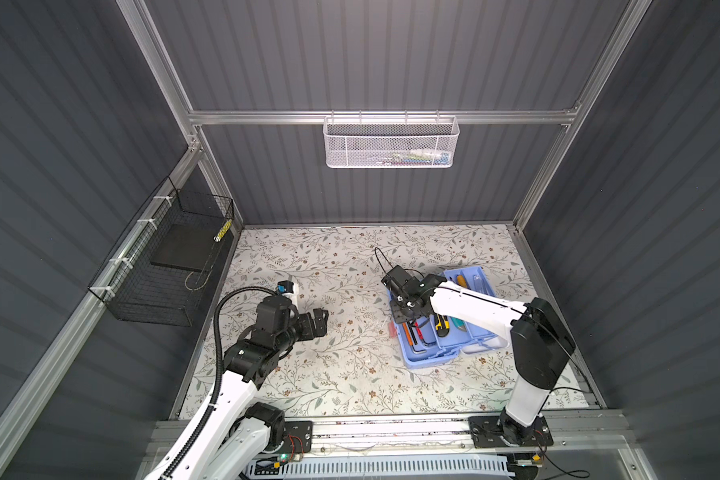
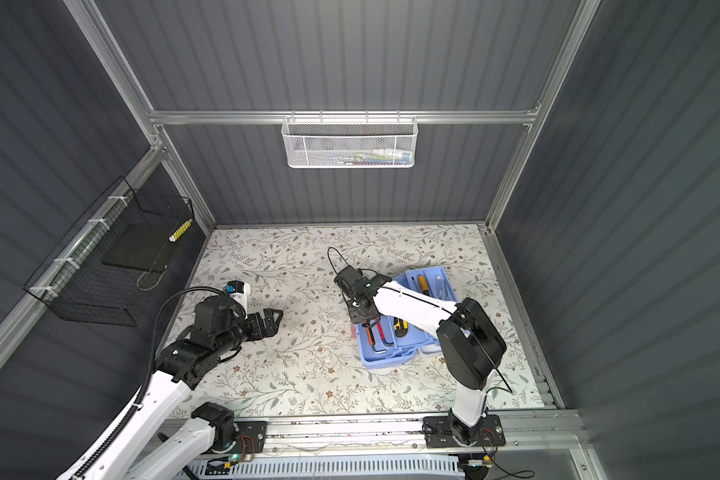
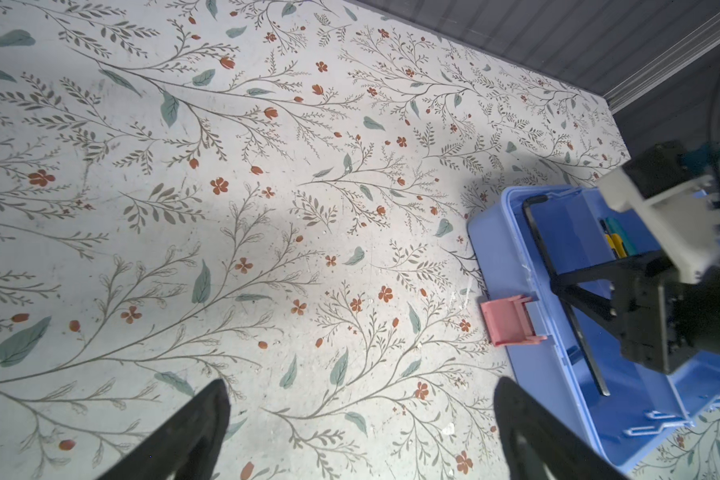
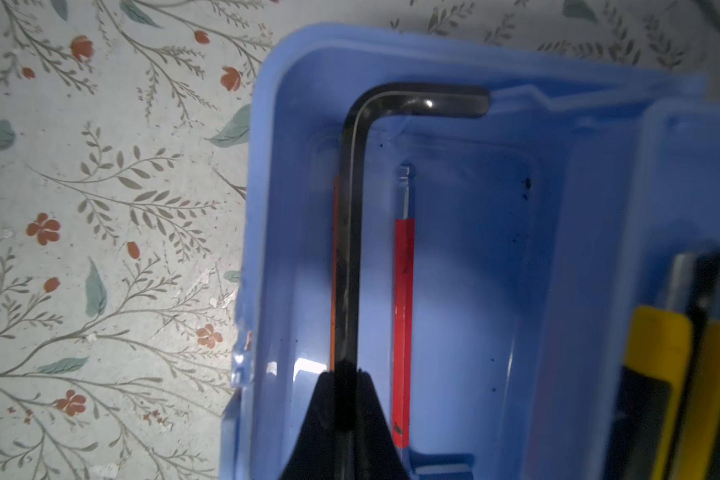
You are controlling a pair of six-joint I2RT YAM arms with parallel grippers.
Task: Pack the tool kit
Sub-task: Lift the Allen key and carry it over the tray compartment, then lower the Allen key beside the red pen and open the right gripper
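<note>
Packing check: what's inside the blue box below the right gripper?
A black hex key, gripped by the right gripper, a red tool, and an orange one mostly hidden behind it.

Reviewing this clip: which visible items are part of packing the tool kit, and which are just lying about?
Belongs to the job: light-blue box base, hex key held in the right gripper, red-handled tool, yellow knife, pink latch.

Just lying about: white mesh basket on the back rail, black wire basket on the side wall.
</note>
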